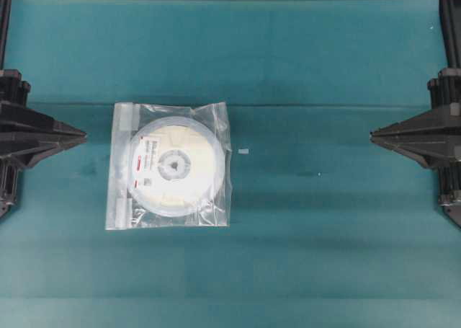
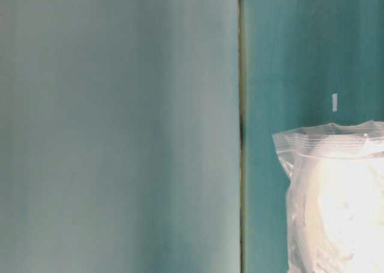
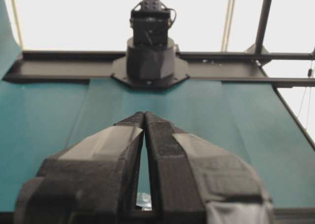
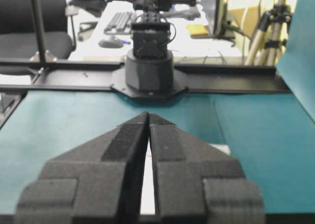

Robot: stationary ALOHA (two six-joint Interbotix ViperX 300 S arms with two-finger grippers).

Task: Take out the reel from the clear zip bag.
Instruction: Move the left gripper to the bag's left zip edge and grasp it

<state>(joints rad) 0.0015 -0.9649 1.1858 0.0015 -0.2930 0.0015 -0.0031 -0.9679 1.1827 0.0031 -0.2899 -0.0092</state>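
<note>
The clear zip bag (image 1: 170,165) lies flat on the teal table, left of centre, its whitish zip strip along the left edge. Inside it sits the reel (image 1: 173,166), a white disc with a grey hub and a small red-marked label. The table-level view shows one crinkled corner of the bag (image 2: 336,189) at lower right. My left gripper (image 1: 81,135) rests at the left edge, shut and empty, tips pointing toward the bag a short way off. My right gripper (image 1: 374,135) is shut and empty at the far right. In both wrist views the fingertips meet: the left gripper (image 3: 144,114) and the right gripper (image 4: 148,115).
A tiny white scrap (image 1: 244,151) lies on the table just right of the bag. A seam (image 1: 324,106) runs across the teal table behind the bag. The opposite arm's base (image 3: 150,61) stands at the far end in the left wrist view.
</note>
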